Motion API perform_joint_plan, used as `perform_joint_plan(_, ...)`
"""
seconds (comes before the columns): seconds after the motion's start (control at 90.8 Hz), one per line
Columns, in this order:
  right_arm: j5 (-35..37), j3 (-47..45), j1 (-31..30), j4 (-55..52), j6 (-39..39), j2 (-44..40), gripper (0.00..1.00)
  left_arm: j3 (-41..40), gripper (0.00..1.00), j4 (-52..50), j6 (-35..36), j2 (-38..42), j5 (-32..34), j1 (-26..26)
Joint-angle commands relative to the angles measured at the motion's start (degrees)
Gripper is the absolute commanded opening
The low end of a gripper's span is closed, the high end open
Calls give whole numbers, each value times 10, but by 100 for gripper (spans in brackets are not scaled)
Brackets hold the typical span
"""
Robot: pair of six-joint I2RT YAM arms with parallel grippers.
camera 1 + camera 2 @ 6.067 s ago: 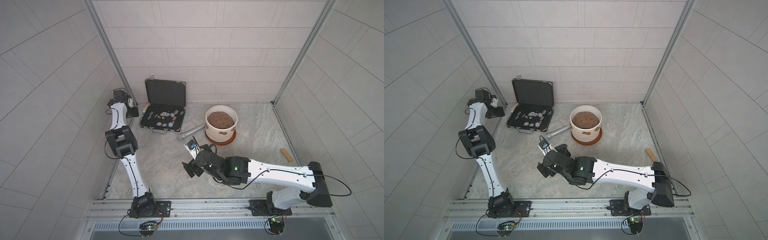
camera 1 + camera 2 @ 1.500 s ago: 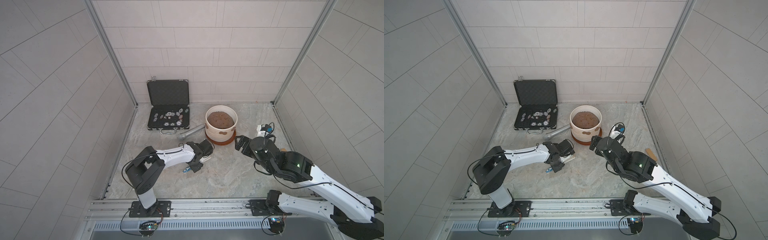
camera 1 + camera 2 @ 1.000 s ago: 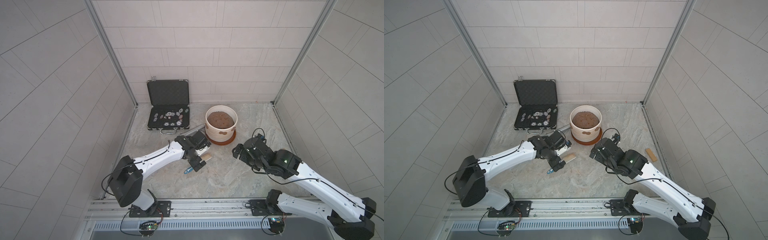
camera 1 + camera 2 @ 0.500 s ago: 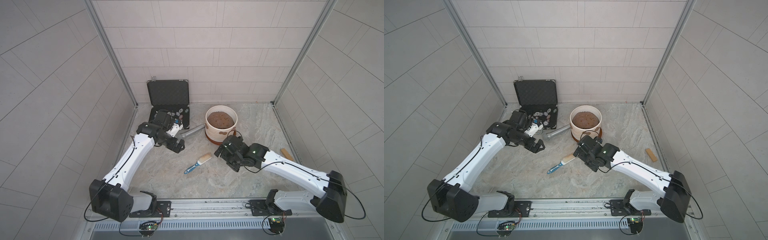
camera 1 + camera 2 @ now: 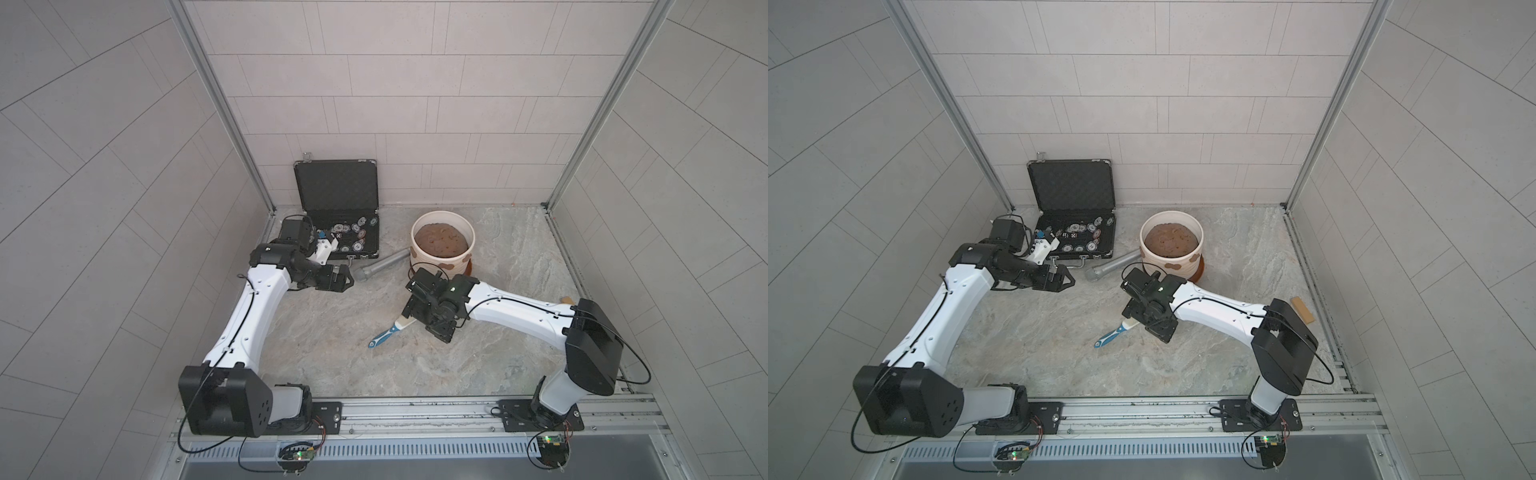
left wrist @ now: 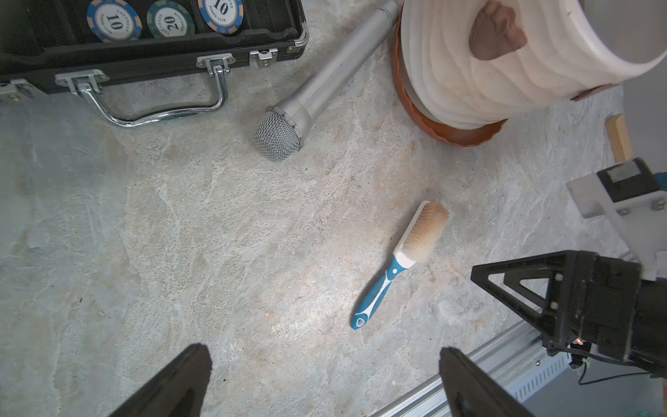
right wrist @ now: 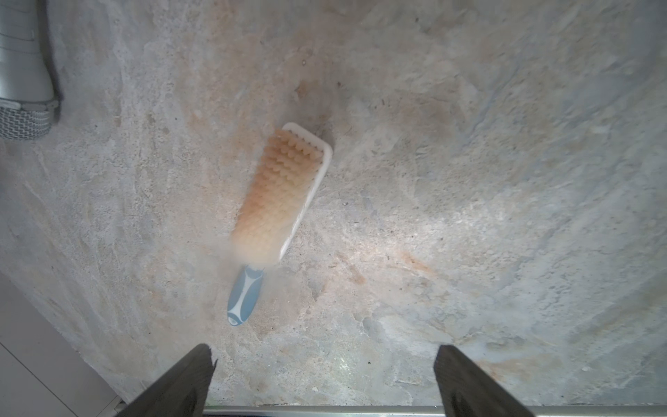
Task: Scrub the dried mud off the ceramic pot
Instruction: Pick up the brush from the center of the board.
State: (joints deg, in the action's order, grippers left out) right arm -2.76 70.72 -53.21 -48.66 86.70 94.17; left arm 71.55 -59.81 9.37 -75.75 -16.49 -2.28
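ceramic pot [image 5: 432,261]: upright on a reddish saucer [image 6: 433,126] near the back wall, filled with soil; just beside a silver microphone [image 5: 380,266] lying on the surface.
dried mud [image 6: 496,30]: brown patches on the ribbed wall under the rim; by the look, not yet scrubbed.
scrub brush [image 7: 281,195]: lying free on the stone surface in front of the pot, bristles turned sideways, blue handle pointing away from the pot; touched by nothing.
right gripper [image 7: 323,352]: spread wide and empty, hanging right above the brush head; probably placed so for going down on it.
left gripper [image 6: 325,352]: spread wide too, empty, raised near the open chip case [image 5: 336,191], well apart from the brush; likely kept aside to leave room.
step in hand: taking up the brush, judged from the pose.
risk: soft bristles, so a grip on the white back or on the handle seems safer; otherwise possible slipping.
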Motion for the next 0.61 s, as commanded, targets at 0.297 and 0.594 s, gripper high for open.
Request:
perform_joint_plan(0.297,-50,133,-17,-1,51,163,100,-25,100,23,-19,-10,32,27)
perform_joint_plan(0.594,-5,151,-8,-17,45,223,88,-43,100,34,-21,-16,35,33)
